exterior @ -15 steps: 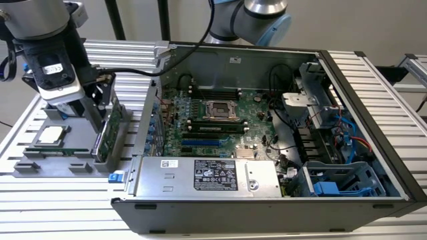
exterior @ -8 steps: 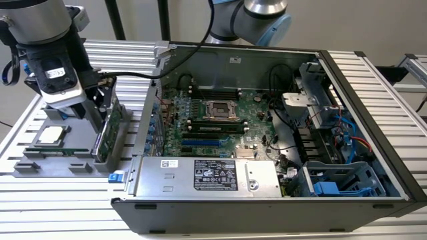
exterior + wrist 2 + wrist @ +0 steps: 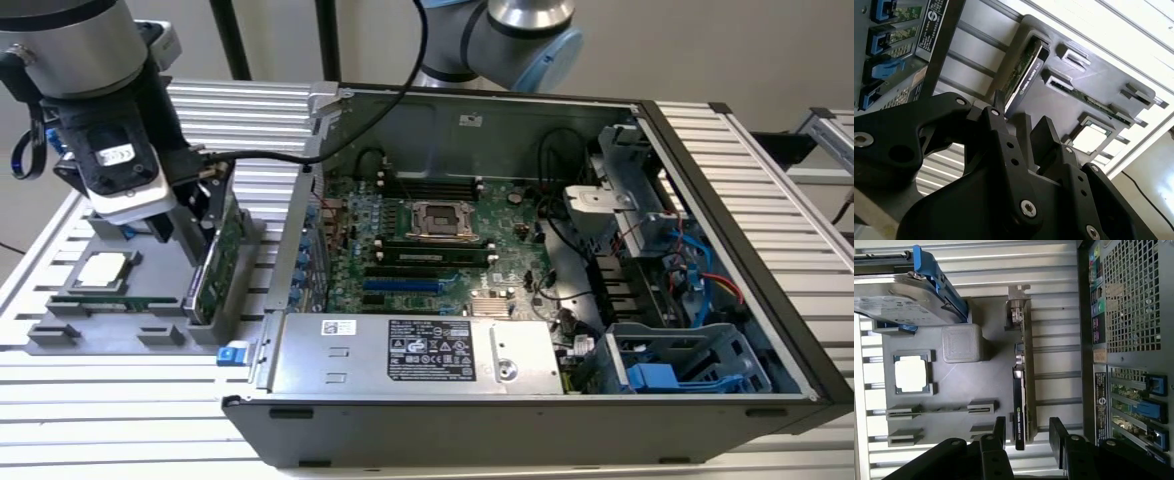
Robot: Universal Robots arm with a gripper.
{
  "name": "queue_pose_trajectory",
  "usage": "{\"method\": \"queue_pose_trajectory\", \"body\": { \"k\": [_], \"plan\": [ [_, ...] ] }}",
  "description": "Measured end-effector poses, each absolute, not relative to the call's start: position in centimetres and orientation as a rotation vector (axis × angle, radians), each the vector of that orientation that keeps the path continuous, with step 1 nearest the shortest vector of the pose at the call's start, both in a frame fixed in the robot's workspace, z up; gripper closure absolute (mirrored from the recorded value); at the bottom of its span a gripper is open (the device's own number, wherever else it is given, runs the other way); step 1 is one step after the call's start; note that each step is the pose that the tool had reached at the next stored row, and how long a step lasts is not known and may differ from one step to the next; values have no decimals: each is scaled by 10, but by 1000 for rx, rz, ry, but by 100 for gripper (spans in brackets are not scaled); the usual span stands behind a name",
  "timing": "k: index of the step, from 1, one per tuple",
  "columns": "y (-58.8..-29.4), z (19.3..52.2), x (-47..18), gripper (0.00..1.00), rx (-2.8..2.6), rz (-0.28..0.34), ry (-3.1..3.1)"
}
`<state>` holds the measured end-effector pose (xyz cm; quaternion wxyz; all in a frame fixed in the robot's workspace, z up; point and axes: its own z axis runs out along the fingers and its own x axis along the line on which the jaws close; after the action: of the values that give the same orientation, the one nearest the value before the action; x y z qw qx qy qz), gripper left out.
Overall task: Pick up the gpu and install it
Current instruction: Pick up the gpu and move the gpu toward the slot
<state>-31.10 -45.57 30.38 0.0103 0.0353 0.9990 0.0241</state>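
Count: one gpu (image 3: 214, 265), one processor chip (image 3: 104, 272), one memory stick (image 3: 114, 301) and one hard drive (image 3: 899, 295) are sitting on one gray molded tray (image 3: 60, 255) at the exterior view's left, just beside one open computer case (image 3: 534, 120). The gpu is standing on its long edge in a tray slot; it is a thin green board with a black cooler face and a silver bracket at the end away from the pincer. The gripper (image 3: 1027, 426) is hovering over the card's near end, its two black fingers (image 3: 999, 427) spread and straddling the card. In the first wrist view a gap is showing on each side of the card, and the drive is reading as silver with blue rails. The exterior view is showing the case interior, with a green motherboard (image 3: 427, 230) and a silver power supply box (image 3: 414, 350).
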Motion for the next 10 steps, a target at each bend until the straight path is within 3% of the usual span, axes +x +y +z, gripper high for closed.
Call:
{"method": "queue_pose_trajectory", "body": {
  "k": [10],
  "plan": [
    [-456,295,-311,0,110,75,3118]
  ]
}}
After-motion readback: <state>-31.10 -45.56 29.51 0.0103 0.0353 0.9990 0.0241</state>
